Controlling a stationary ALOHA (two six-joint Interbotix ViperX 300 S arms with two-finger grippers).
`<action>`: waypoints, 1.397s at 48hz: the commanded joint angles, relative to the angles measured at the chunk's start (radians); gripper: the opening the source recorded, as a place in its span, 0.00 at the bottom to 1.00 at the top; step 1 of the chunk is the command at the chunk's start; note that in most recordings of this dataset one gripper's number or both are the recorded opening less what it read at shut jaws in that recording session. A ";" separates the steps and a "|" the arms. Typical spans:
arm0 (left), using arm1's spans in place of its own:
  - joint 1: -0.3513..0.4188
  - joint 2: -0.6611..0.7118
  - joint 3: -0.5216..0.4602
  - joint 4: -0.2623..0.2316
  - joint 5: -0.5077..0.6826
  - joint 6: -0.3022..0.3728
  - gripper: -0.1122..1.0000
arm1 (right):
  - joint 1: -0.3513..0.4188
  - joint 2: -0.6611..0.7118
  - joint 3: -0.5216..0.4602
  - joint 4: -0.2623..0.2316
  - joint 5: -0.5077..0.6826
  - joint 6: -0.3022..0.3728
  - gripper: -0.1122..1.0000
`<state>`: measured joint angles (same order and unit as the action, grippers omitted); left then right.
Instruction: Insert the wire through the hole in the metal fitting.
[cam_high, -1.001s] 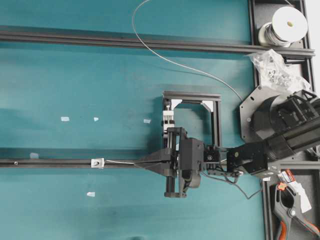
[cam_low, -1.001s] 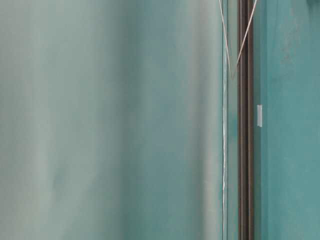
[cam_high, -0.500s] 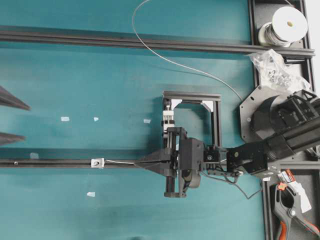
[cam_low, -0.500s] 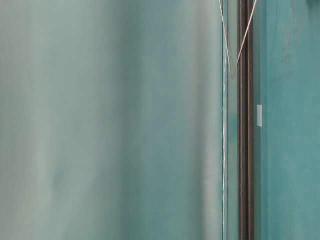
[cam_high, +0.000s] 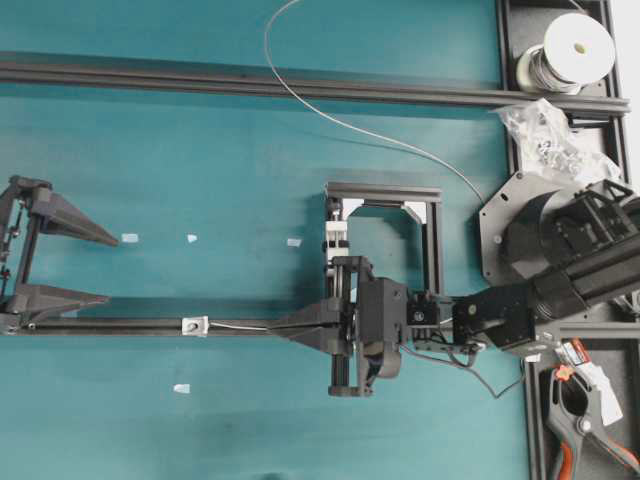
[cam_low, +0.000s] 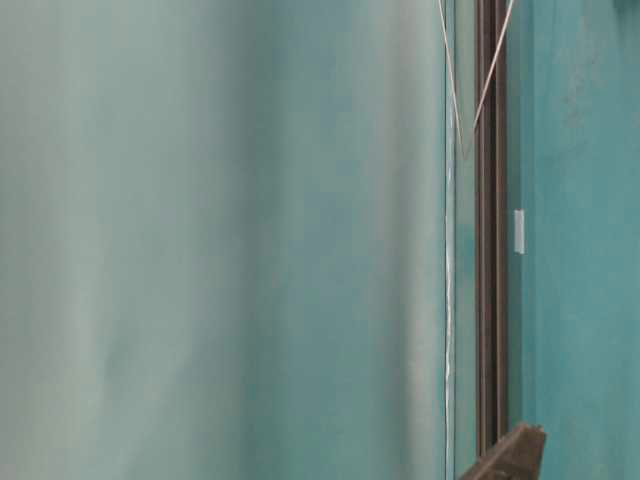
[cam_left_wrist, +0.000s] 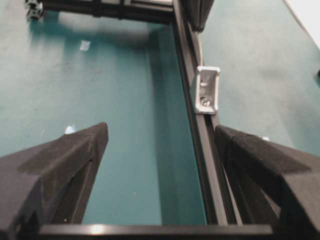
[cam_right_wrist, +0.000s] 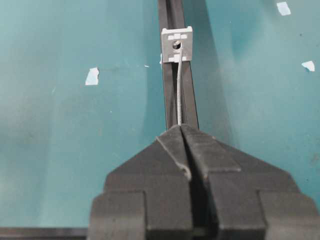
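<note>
Since the earlier frame, the left gripper (cam_high: 95, 268) has come into the overhead view at the left end of the lower rail (cam_high: 120, 326), jaws spread wide and empty. On that rail sits the metal fitting (cam_high: 193, 326). The right gripper (cam_right_wrist: 181, 131), jaws pressed together, pinches the wire (cam_right_wrist: 178, 90), whose tip meets the fitting's hole (cam_right_wrist: 176, 45).

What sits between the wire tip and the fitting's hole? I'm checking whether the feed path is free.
Nothing visible. From the shut right pincer the wire runs straight along the rail up to the metal fitting; its tip lies at the dark hole, though whether it has entered is unclear.
</note>
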<state>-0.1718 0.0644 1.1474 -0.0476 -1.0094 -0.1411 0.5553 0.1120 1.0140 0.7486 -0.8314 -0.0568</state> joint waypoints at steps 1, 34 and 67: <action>-0.012 0.014 -0.025 0.000 -0.015 0.002 0.79 | 0.000 -0.011 -0.014 -0.005 -0.005 -0.002 0.10; -0.040 0.212 -0.173 0.000 -0.023 0.002 0.79 | -0.002 -0.006 -0.023 -0.017 -0.005 -0.002 0.10; -0.041 0.212 -0.175 0.000 -0.023 0.002 0.79 | -0.026 0.020 -0.057 -0.021 -0.005 -0.005 0.10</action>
<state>-0.2102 0.2884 0.9833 -0.0476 -1.0216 -0.1396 0.5338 0.1411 0.9725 0.7332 -0.8314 -0.0598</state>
